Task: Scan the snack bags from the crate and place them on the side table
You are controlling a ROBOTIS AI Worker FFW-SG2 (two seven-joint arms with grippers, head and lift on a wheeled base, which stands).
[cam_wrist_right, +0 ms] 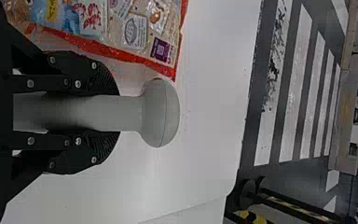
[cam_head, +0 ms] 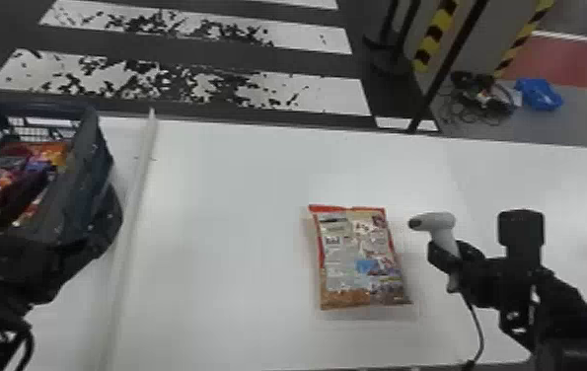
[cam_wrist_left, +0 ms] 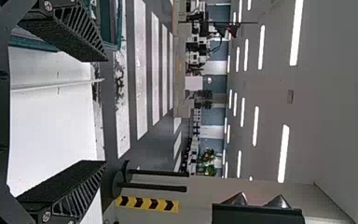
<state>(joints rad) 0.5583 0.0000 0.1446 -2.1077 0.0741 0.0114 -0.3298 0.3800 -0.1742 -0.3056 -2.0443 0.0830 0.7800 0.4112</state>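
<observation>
Fingers of the left gripper (cam_head: 66, 207), at the left of the head view in front of the crate, stand wide apart, with nothing pinched between them in the left wrist view. At lower right, the right gripper (cam_head: 453, 257) has its fingers closed around the handle of a pale grey scanner (cam_head: 437, 221), whose rounded head sticks out beyond them; a thin dark cable (cam_head: 478, 325) trails to the bottom edge. Just right of centre, a snack bag (cam_head: 356, 256) lies flat on the white table (cam_head: 218, 237), near the scanner and apart from it. It is creased and glossy, red along the far edge and partway down the sides, with pale panels, a blue patch and tan-brown toward its near end; small red shrimp pictures and a purple square with a code show in the right wrist view. At the left edge, the dark crate (cam_head: 85, 148) has latticed walls and holds more bags (cam_head: 48, 154), heaped together in red, orange and purple. Far off, worn white stripes (cam_head: 183, 89) cross the dark floor (cam_head: 183, 52), and a blue bundle (cam_head: 538, 93) lies at upper right.
</observation>
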